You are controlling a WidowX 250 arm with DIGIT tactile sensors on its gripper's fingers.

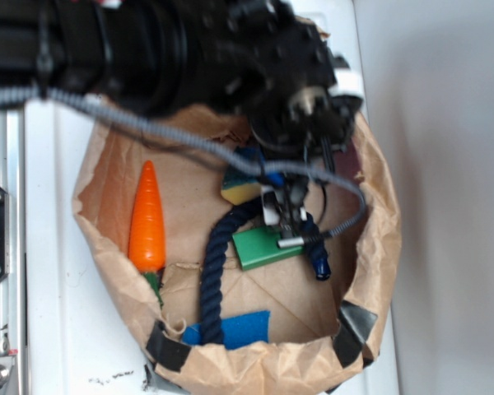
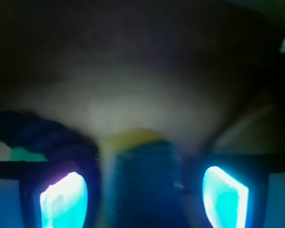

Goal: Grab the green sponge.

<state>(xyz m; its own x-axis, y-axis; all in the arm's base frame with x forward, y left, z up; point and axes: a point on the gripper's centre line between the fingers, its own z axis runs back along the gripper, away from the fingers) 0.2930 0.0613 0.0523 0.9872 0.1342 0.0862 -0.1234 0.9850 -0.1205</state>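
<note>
exterior view shows a crumpled brown paper bag (image 1: 107, 164), its top rolled down into a shallow bowl, sitting on a white tabletop (image 1: 58, 329). the black arm (image 1: 148, 49) reaches in from the upper left of the frame and hangs its end effector (image 1: 281, 210) over the middle of the bag. the green sponge (image 1: 240, 188), dark on top with yellow foam showing at its lower edge, lies just up and left of the fingertips, partly hidden by the arm's wrist. a green block (image 1: 259, 245) sits just below the fingertips, a dark blue rope (image 1: 218, 271) curves down toward the bottom of the frame, an orange carrot (image 1: 146, 222) lies at the left, and a flat blue pad (image 1: 239, 327) rests near the bag's lower rim. in the wrist view, which is dim and blurred, the sponge (image 2: 142, 180) fills the lower centre between two glowing fingers (image 2: 64, 197), with its yellow layer at the top edge and the rope (image 2: 42, 135) at the left. the jaws stand wide apart on either side of the sponge and hold nothing; whether either pad touches it i cannot tell. the step in hand looks like the final lining-up over the sponge. the next move likely calls for a short drop, then a squeeze that catches the sponge alone and leaves the rope and block out.
</note>
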